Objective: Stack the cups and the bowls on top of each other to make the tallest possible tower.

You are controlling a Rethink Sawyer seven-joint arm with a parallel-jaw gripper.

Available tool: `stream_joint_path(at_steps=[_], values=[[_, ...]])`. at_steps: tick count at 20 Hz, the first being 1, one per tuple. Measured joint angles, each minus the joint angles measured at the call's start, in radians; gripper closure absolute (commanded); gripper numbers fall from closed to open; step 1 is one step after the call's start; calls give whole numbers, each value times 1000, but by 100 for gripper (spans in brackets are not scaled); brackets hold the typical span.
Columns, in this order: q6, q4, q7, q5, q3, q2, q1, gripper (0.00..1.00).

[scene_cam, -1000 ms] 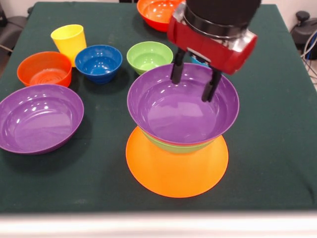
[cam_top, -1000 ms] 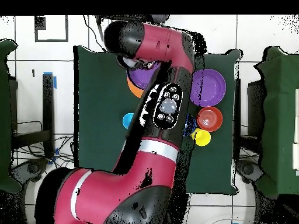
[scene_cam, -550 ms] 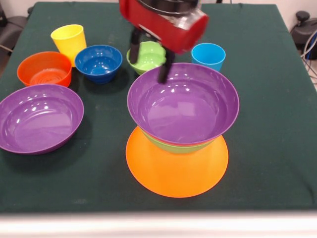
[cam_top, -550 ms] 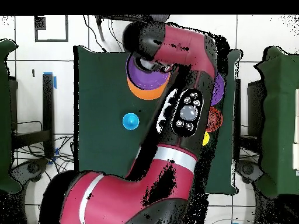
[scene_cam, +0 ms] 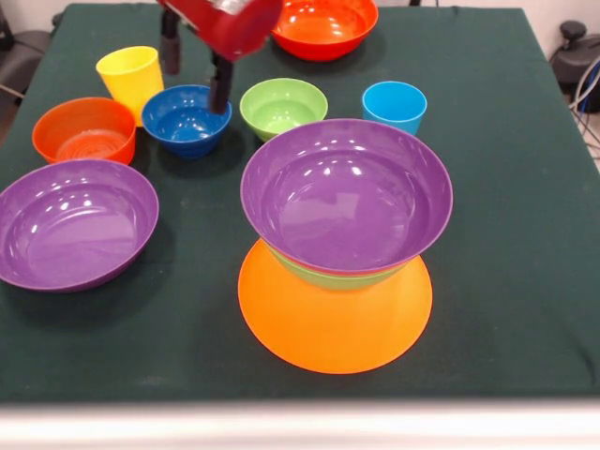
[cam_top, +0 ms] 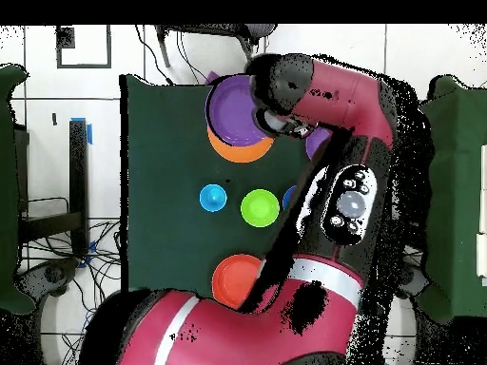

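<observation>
Front view: the tool (scene_cam: pixel 195 67) hangs over the far left part of the counter (scene_cam: pixel 506 234), its two dark fingers (scene_cam: pixel 219 86) spread apart and holding nothing; one finger reaches down at the far rim of the blue bowl (scene_cam: pixel 187 119), the other sits nearer the yellow cup (scene_cam: pixel 130 81). The tower (scene_cam: pixel 339 246) stands near the middle toward the near edge: a flat orange disc (scene_cam: pixel 328 328) as base, a green bowl (scene_cam: pixel 323 274) on it, a purple bowl (scene_cam: pixel 347 195) nested on top. A second purple bowl (scene_cam: pixel 75 222) lies at the left edge, a red-orange bowl (scene_cam: pixel 84 130) just behind it. A small green bowl (scene_cam: pixel 283 107) and a light blue cup (scene_cam: pixel 394 105) sit behind the tower, a large red-orange bowl (scene_cam: pixel 323 25) at the far edge.

Overhead view: the arm (cam_top: pixel 323 190) covers the counter's right half. The tower's purple bowl (cam_top: pixel 233 111) sits at the top edge; the light blue cup (cam_top: pixel 213 198), green bowl (cam_top: pixel 259 207) and red-orange bowl (cam_top: pixel 235 279) lie below it.
</observation>
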Motion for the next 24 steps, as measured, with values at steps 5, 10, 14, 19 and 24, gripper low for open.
stream_joint_path(at_steps=[5,10,14,19,24], values=[[-62,84,-47,-34,52,-41,-54,0],[-152,164,-102,-69,101,-69,-110,0],[-238,236,-152,-105,148,-87,-172,0],[-295,301,-194,-148,196,-92,-239,0],[-308,362,-209,-194,246,-93,-304,0]])
